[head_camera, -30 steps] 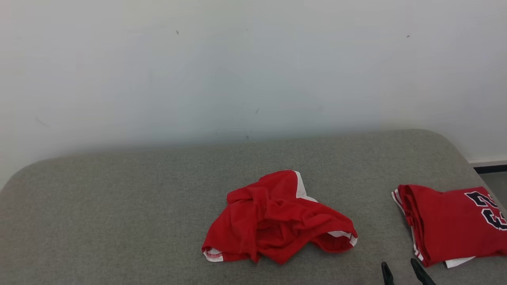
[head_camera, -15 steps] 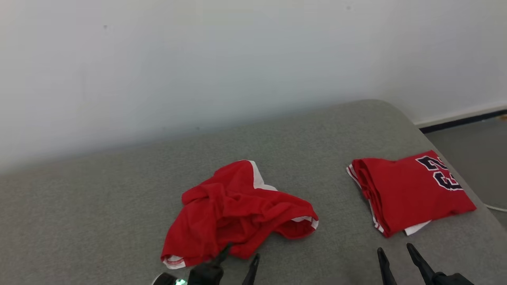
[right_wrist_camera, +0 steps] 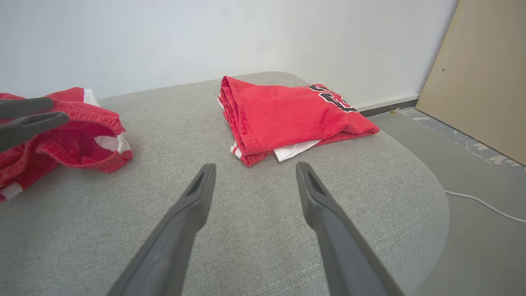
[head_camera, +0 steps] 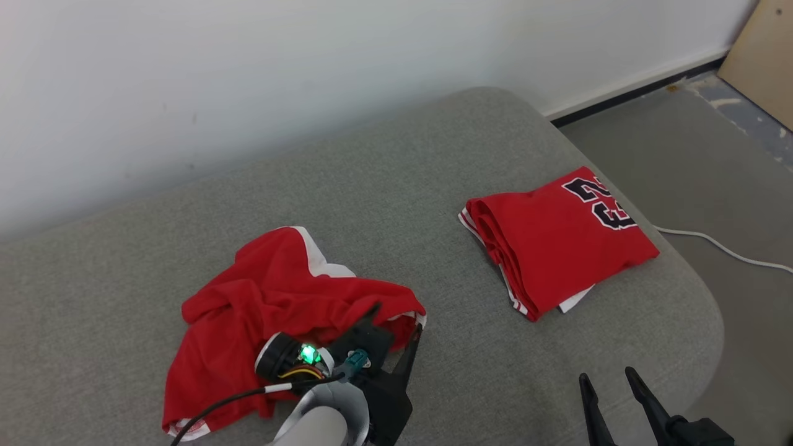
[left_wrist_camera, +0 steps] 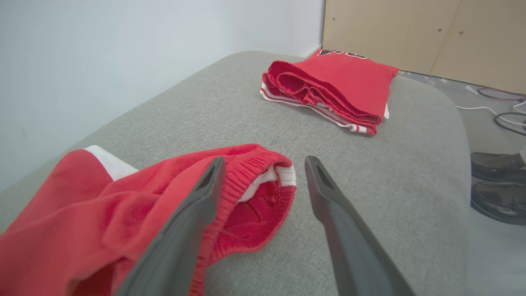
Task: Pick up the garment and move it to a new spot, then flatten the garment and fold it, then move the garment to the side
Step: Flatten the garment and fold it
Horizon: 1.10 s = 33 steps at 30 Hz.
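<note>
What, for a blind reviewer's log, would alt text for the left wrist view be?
The open left gripper frames the waistband edge of crumpled red shorts on a grey cushion. A folded red jersey lies farther along it.

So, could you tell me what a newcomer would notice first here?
A crumpled red garment lies on the grey couch, the left gripper at its waistband, jaws open. A folded red jersey sits near the couch's right end, beyond the open right gripper.
</note>
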Available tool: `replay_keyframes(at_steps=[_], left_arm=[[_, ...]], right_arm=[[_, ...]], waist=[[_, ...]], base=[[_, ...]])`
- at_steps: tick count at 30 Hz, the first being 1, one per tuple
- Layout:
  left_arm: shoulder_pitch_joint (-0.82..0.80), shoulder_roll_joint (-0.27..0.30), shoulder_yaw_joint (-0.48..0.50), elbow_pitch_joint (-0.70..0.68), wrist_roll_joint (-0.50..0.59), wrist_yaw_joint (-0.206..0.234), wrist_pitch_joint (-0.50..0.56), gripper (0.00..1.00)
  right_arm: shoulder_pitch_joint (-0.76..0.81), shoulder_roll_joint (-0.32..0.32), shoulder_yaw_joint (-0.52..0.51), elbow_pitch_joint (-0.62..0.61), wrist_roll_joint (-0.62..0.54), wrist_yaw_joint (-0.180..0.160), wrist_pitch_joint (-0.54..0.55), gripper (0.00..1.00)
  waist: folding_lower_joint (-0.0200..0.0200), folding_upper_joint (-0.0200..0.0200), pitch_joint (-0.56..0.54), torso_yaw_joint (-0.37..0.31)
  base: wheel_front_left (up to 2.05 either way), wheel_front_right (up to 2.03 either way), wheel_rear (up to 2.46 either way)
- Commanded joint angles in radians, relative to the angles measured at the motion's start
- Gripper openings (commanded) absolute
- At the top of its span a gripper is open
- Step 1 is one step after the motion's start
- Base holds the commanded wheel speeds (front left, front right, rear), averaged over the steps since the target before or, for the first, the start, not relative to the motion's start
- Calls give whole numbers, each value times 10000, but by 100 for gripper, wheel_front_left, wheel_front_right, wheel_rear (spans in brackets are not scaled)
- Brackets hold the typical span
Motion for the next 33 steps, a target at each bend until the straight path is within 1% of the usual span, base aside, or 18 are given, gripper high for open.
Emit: replay_keyframes(at_steps=[1,5,8,9,10,11,15,17,19,22,25,26,27,33], left_arm=[[-221,33,-94,168,60,107,64,100],[-1012,25,-486,1178,473,756,380,100],[-1370,21,-604,1644,487,1074,254,100],[-1451,23,-626,1742,428,1138,197,93],[-1528,23,-635,1824,366,1227,95,47],[-1583,26,-661,1907,320,1268,28,0],[-1776,18,-705,2038,18,1292,-330,0],[-2119,8,-624,1269,-869,1187,-1027,0],[-2418,19,-673,653,-1099,1230,-1214,0],[-2624,28,-885,29,-1303,1360,-1307,0],[-2523,31,-1434,222,-1420,1090,-928,0],[-2426,19,-1620,320,-1479,998,-801,18],[-2300,22,-1796,509,-1533,899,-636,100],[-2090,14,-2547,1578,-1660,636,165,100]], right_arm=[[-121,81,39,-12,-6,-24,-77,100],[-246,185,152,19,-87,-24,-156,100],[-252,225,202,59,-66,-24,-208,100],[-240,224,205,84,-57,-24,-215,100],[-237,218,205,114,-50,-24,-222,100],[-244,207,219,140,-43,-24,-207,100],[-390,140,383,216,-19,-24,-163,100],[-444,27,585,266,30,-24,-69,100],[-414,-43,605,280,50,-24,-15,100],[-378,-119,641,292,105,-24,27,100],[-317,-179,661,266,141,-24,78,100],[-303,-193,669,256,143,-24,97,100],[-295,-209,708,248,148,-24,99,100],[-401,-257,952,160,211,-24,182,100]], waist=[[-2,-2,488,-437],[-2,-2,646,-497],[-2,-2,689,-517],[-2,-2,691,-517],[-2,-2,688,-512],[-2,-2,681,-507],[-2,-2,619,-456],[-2,-2,461,-344],[-2,-2,373,-233],[-2,-2,233,-40],[-2,-2,95,154],[-2,-2,64,213],[-2,-2,42,264],[-2,-2,112,268]], base=[[0,0,0],[0,0,0],[0,0,0],[0,0,0],[0,0,0],[0,0,0],[0,0,0],[0,0,0],[0,0,0],[0,0,0],[0,0,0],[0,0,0],[0,0,0],[0,0,0]])
